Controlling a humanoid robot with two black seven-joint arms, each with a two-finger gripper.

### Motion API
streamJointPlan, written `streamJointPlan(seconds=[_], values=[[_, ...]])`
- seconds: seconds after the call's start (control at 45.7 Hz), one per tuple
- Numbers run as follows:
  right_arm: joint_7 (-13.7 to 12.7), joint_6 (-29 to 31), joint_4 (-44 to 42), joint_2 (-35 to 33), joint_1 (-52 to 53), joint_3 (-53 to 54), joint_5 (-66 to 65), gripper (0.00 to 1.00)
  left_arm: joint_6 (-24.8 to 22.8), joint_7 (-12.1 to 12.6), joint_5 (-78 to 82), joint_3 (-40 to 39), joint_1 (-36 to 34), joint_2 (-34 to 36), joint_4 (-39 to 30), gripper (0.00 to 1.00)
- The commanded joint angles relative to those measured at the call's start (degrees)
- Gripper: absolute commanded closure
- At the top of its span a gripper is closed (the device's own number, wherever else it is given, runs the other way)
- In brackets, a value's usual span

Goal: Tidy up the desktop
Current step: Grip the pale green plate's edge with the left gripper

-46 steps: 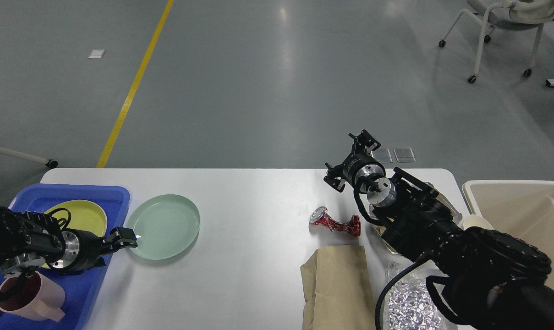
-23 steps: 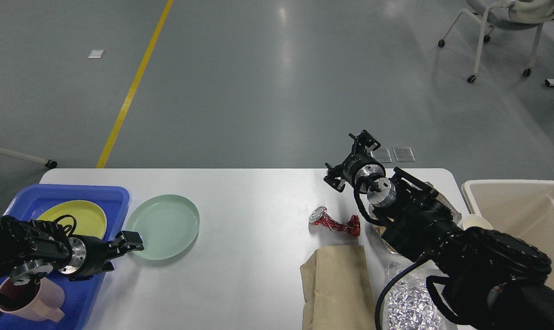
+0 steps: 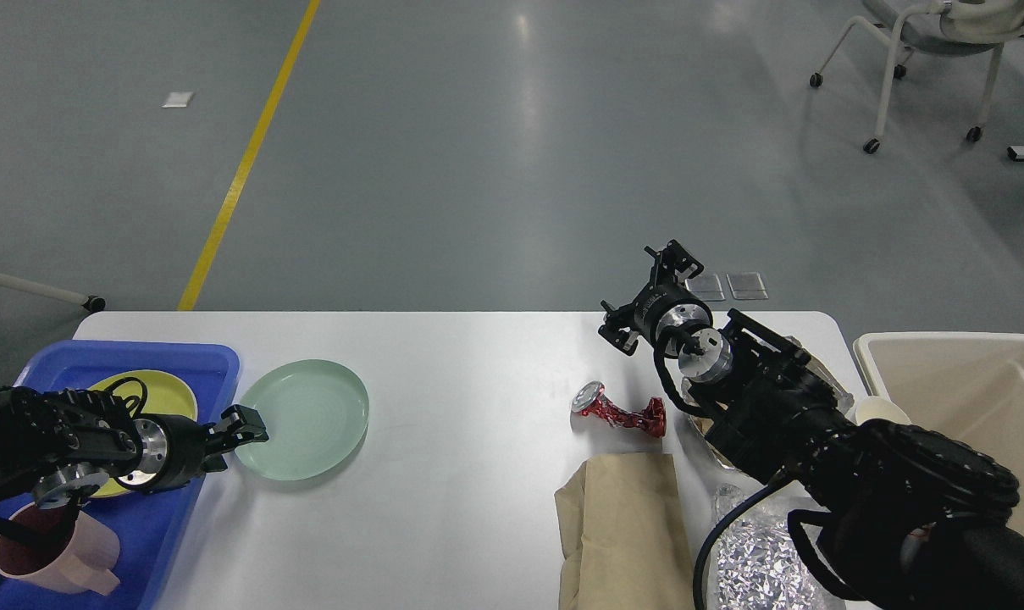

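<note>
Head view looks down on the white tabletop, which spans almost the full width of the scene. At its left edge sits a blue tray that holds a yellow plate toward the far side and a pink mug at the near side. A pale green plate lies flat on the tabletop just beside the tray's right wall. Off the right edge stands a beige bin; the part of its inside that shows is bare. A white cup shows between the bin and the right arm.

The left gripper reaches over the tray's right wall, its tip at the near-left rim of the green plate. The fingers are dark and overlap, so I cannot tell whether they are parted or pinching the rim.

The right gripper hangs over the far edge of the tabletop toward the right corner, its fingers spread and grasping nothing. Nearer than it, a crushed red can lies on its side. A brown paper bag and crumpled silver foil lie at the near edge, by the right arm.
</note>
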Motion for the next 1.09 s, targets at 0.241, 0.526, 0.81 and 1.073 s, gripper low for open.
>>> streamJointPlan(seconds=[0.241,0.526,0.81,1.073], values=[[0.0,0.0,-0.01,0.0,0.0,0.0,0.0,0.0,-0.07,0.0,0.0,-0.83,1.98,-1.07,1.23,0.42],[0.0,0.0,-0.01,0.0,0.0,0.0,0.0,0.0,-0.07,0.0,0.0,-1.98,3.83,-2.3,2.9,0.55],[0.0,0.0,0.08,0.0,0.0,0.0,0.0,0.0,-0.15,0.0,0.0,-2.07,4.27,-2.48,3.43,0.67],[0.0,0.0,-0.01,0.0,0.0,0.0,0.0,0.0,-0.33,0.0,0.0,-2.07,4.88,-2.48,3.43,0.76]])
